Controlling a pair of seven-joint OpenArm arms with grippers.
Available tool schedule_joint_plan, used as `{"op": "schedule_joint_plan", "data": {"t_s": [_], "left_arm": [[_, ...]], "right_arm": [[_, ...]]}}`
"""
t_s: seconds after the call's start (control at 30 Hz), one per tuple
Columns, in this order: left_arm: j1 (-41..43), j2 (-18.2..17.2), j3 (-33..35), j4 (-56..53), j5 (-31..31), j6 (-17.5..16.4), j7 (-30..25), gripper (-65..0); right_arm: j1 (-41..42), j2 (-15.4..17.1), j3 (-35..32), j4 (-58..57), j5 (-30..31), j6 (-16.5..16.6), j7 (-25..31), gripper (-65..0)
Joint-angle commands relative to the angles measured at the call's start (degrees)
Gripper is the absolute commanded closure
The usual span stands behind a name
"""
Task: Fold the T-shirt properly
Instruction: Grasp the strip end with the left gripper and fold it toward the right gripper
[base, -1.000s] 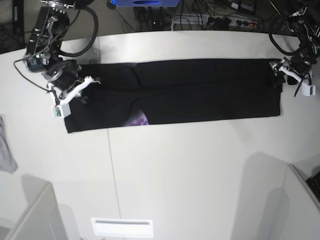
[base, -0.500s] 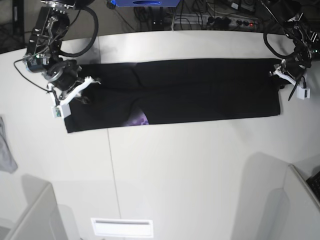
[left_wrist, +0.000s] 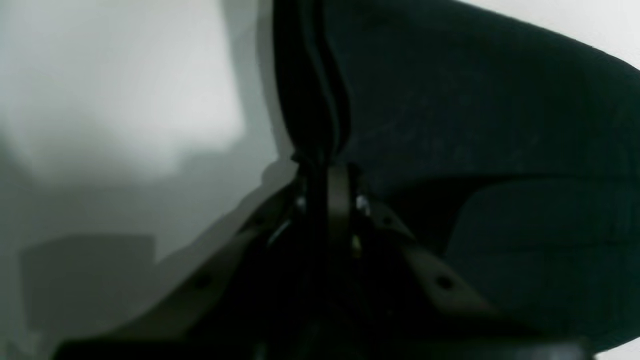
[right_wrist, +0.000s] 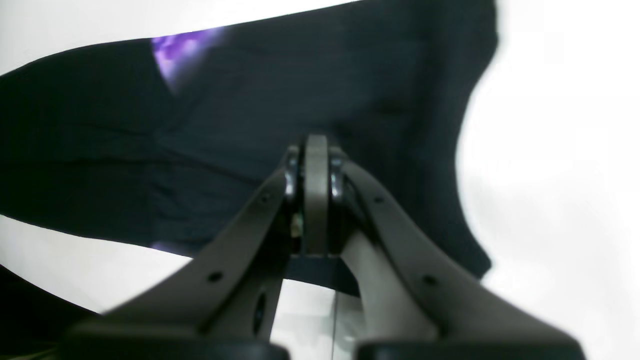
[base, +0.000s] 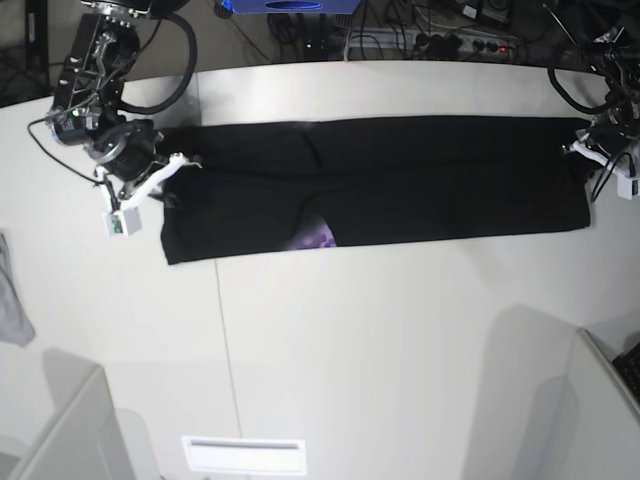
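The black T-shirt (base: 430, 180) lies stretched out as a long folded strip across the far part of the white table (base: 350, 350). A patch of its purple print (base: 320, 238) peeks out at the near edge. My left gripper (base: 588, 150) is at the strip's right end. In the left wrist view it (left_wrist: 320, 167) is shut on a bunched fold of the shirt (left_wrist: 475, 110). My right gripper (base: 185, 162) is at the strip's left end. Its tips (right_wrist: 316, 145) are shut over the shirt (right_wrist: 250, 100), and I cannot see whether cloth is pinched between them.
A small grey cloth (base: 10, 300) hangs at the table's left edge. Cables and a power strip (base: 470, 42) run behind the far edge. White panels stand at the near left (base: 60, 430) and near right (base: 600, 400) corners.
My left gripper has shut on the shirt's right end and pulled it to the right. The whole strip, purple patch included, slid that way. The right arm has stayed in place.
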Motion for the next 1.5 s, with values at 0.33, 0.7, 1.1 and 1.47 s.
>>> {"op": "schedule_joint_plan", "data": {"t_s": [0.33, 0.7, 1.1, 1.47], "left_arm": [[7.54, 0.05, -5.28, 20.99, -1.05, -0.71, -0.82, 0.0], [12.81, 7.17, 7.82, 35.05, -1.05, -0.71, -0.55, 0.0], [12.11, 7.26, 23.29, 35.05, -1.23, 4.96, -0.55, 0.0], [10.97, 10.69, 28.56, 34.70, -1.05, 6.36, -0.55, 0.0]], "right_arm": [[-0.07, 0.41, 0.12, 1.04, 0.75, 0.22, 1.37, 0.0], [0.46, 0.32, 0.12, 0.95, 0.75, 0.22, 1.19, 0.0], [0.28, 0.32, 0.12, 0.95, 0.75, 0.22, 1.19, 0.0], [0.20, 0.32, 0.12, 0.86, 0.75, 0.22, 1.19, 0.0]]}}
